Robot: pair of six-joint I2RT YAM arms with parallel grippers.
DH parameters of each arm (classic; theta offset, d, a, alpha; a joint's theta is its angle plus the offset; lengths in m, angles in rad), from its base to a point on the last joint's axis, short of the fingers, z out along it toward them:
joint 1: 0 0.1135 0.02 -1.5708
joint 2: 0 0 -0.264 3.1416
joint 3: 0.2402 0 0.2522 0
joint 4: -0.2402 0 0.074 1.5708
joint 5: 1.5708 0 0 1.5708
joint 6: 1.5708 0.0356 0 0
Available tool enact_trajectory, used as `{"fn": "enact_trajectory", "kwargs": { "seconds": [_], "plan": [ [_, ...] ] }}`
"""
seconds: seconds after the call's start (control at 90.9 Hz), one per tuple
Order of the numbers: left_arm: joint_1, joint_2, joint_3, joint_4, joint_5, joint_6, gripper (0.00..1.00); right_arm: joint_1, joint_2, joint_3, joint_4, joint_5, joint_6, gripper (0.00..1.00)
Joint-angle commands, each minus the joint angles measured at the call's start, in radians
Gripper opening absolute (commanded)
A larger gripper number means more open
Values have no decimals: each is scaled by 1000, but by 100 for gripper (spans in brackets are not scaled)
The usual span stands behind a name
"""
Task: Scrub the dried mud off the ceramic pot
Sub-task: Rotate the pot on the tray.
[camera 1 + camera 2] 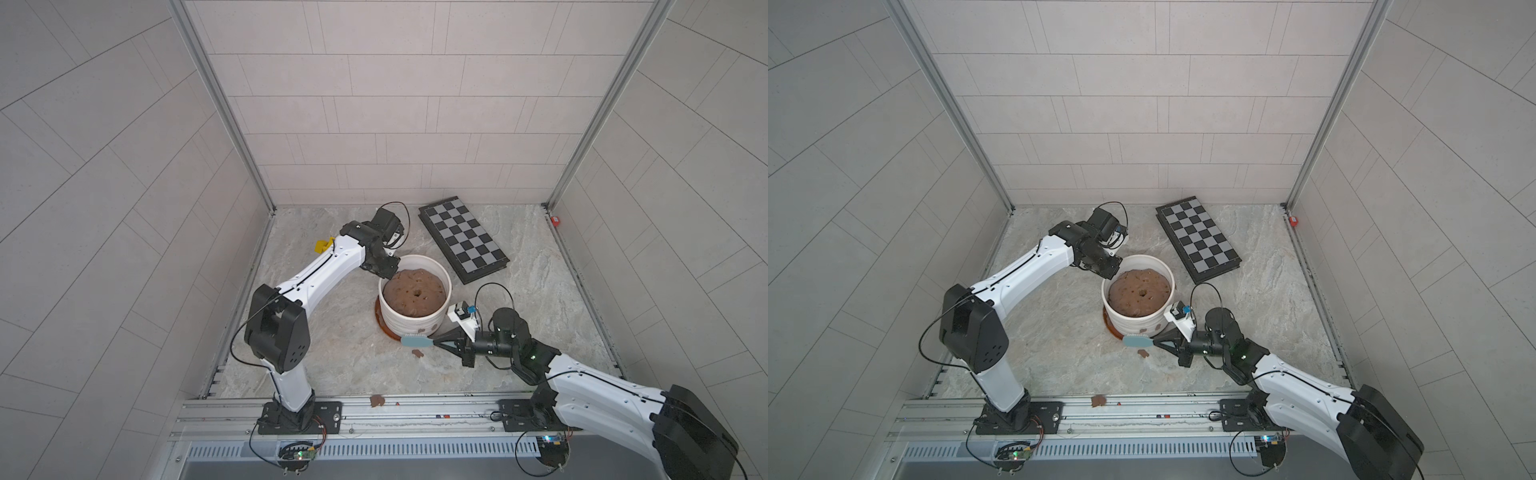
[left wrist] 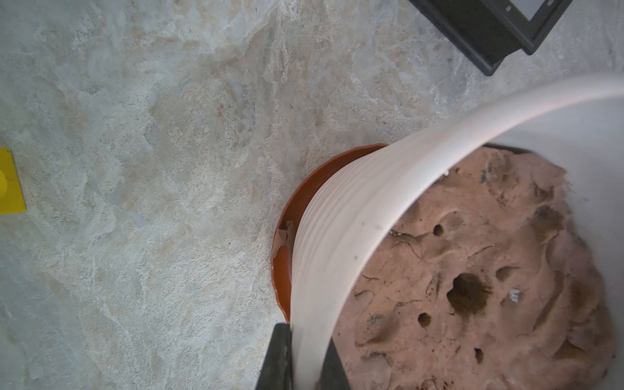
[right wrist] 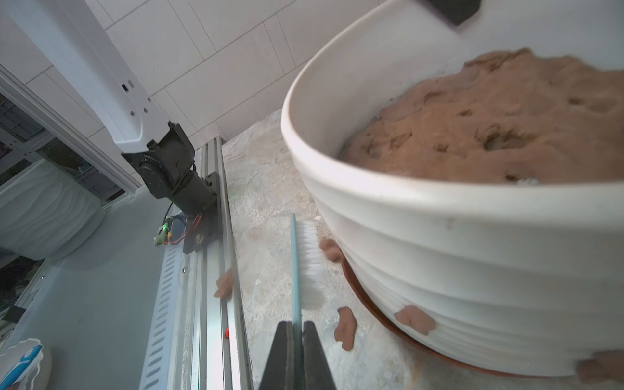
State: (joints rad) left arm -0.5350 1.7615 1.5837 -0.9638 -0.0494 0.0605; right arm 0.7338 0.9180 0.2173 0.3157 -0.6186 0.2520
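The white ribbed ceramic pot (image 1: 405,322) (image 1: 1133,322) stands on an orange-brown saucer (image 1: 384,328) mid-floor, filled with a brown mass. My left gripper (image 2: 305,334) (image 1: 390,272) is shut on the pot's far-left rim (image 2: 337,219), one finger outside and one inside. My right gripper (image 3: 297,326) (image 1: 436,341) is shut on the handle of a light-blue brush (image 3: 309,266) (image 1: 417,341). Its white bristles face the pot's lower near wall (image 3: 439,253) and reach a patch of dried mud (image 3: 332,250). More dried mud (image 3: 414,319) clings low on the wall.
Loose brown flakes lie on the floor (image 1: 417,353) and on the front rail (image 1: 377,400). A folded chessboard (image 1: 463,239) lies behind the pot to the right. A yellow piece (image 1: 323,246) sits by the left arm. Tiled walls enclose three sides.
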Motion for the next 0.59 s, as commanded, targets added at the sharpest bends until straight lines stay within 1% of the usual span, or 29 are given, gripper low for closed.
{"fn": "enact_trajectory", "kwargs": {
  "seconds": [0.0,0.187,0.319,0.396,0.495,0.583],
  "plan": [
    [-4,33,15,-18,135,13,0,36,5,-18,79,-35,22,0],
    [-4,26,22,-21,132,7,1,71,11,-27,122,-40,24,0],
    [-4,13,36,-22,124,-5,4,75,21,-17,122,-33,21,0],
    [-3,6,50,-28,118,-12,11,75,27,-6,118,-29,15,0],
    [-2,-9,71,-40,106,-20,16,75,33,9,117,-23,10,0],
    [-4,-29,92,-50,98,-34,27,74,42,22,117,-21,5,0]
  ]
}}
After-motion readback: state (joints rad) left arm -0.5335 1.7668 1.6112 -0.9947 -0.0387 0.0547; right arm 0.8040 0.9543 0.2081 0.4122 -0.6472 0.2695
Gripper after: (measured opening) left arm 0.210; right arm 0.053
